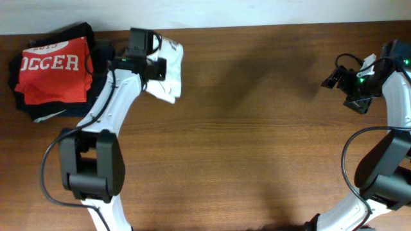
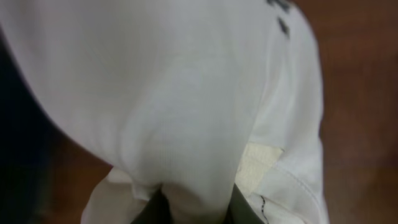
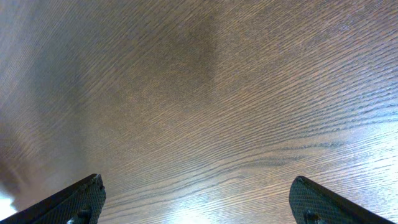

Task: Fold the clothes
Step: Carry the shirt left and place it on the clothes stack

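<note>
White T-shirt (image 1: pixel 170 70) held bunched over the far-left part of the wooden table (image 1: pixel 257 147), just right of a pile of dark navy garments (image 1: pixel 26 106) topped by a red shirt (image 1: pixel 54 70) lettered "CCER" in white block capitals. Pale label (image 2: pixel 258 165) sewn inside, writing too blurred to read. Left gripper (image 2: pixel 194 210) pinching a fold of the white cloth. Right gripper (image 3: pixel 199 208) spread wide above bare wood, well apart.
</note>
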Tool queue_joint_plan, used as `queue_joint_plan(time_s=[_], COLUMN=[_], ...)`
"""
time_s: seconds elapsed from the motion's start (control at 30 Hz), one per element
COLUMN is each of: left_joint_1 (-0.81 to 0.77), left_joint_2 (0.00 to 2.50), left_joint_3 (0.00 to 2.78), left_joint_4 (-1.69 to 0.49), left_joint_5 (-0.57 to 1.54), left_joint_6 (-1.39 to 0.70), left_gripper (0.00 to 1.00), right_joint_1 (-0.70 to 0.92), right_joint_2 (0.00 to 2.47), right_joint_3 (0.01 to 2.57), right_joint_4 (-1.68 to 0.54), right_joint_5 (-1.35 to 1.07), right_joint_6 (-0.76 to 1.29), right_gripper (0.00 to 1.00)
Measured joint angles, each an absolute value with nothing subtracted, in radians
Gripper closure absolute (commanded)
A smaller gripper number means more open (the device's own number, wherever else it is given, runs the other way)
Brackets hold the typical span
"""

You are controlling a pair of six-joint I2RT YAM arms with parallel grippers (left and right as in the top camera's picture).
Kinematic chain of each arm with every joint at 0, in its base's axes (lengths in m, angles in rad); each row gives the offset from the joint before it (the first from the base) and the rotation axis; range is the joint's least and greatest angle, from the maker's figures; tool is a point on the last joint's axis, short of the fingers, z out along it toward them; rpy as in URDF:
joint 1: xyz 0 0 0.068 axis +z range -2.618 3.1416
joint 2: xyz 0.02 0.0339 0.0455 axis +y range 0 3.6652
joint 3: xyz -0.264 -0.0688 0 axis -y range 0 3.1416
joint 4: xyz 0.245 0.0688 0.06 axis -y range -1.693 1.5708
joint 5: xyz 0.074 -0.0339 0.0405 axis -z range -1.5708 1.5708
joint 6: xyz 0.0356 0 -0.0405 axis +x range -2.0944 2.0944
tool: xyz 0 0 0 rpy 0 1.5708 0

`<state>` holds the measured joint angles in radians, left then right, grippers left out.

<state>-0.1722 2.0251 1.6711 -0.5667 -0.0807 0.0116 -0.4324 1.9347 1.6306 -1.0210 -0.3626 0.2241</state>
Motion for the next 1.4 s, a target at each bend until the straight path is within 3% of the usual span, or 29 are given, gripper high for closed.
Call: queue_joint_plan(time_s=[0.13,0.23,0.4,0.5,0.9,1.2,1.27,1.37,1.4], left_joint_1=[-0.136,0.016,0.311,0.391,0.374,0.39,0.41,0.454,0.461], left_joint_2=[1.998,1.998,2.002,2.063,2.121,2.267,2.267,2.267,2.267], left_joint_3=[1.744,1.784,1.792,1.794,1.996,1.997,1.997,1.997,1.997], left_joint_4=[-0.534,-0.447,-0.413,-0.406,-0.534,-0.558,-0.555,-0.553,-0.553], left_joint_5=[-0.279,-0.358,-0.16,-0.073,0.33,0.1,0.088,0.077,0.074], left_joint_6=[0.126,0.165,0.199,0.21,0.144,0.222,0.229,0.228,0.227], left_gripper=[1.0,0.99,0.99,0.99,0.99,0.99,0.92,0.96,0.8], right_joint_1=[-0.432,-0.432,-0.432,-0.432,-0.432,-0.432,-0.432,-0.432,-0.432], right_joint_2=[1.935,1.935,1.935,1.935,1.935,1.935,1.935,1.935,1.935], right_joint_3=[1.631,1.631,1.631,1.631,1.631,1.631,1.631,1.631,1.631], right_joint_4=[-1.021,-1.021,-1.021,-1.021,-1.021,-1.021,-1.021,-1.021,-1.021], right_joint_5=[-0.363,-0.362,-0.363,-0.363,-0.363,-0.363,-0.363,-0.363,-0.363], right_joint_6=[0.224,0.224,0.224,0.224,0.225,0.224,0.224,0.224,0.224], right_gripper=[0.02,0.02,0.02,0.02,0.02,0.02,0.02,0.02,0.02])
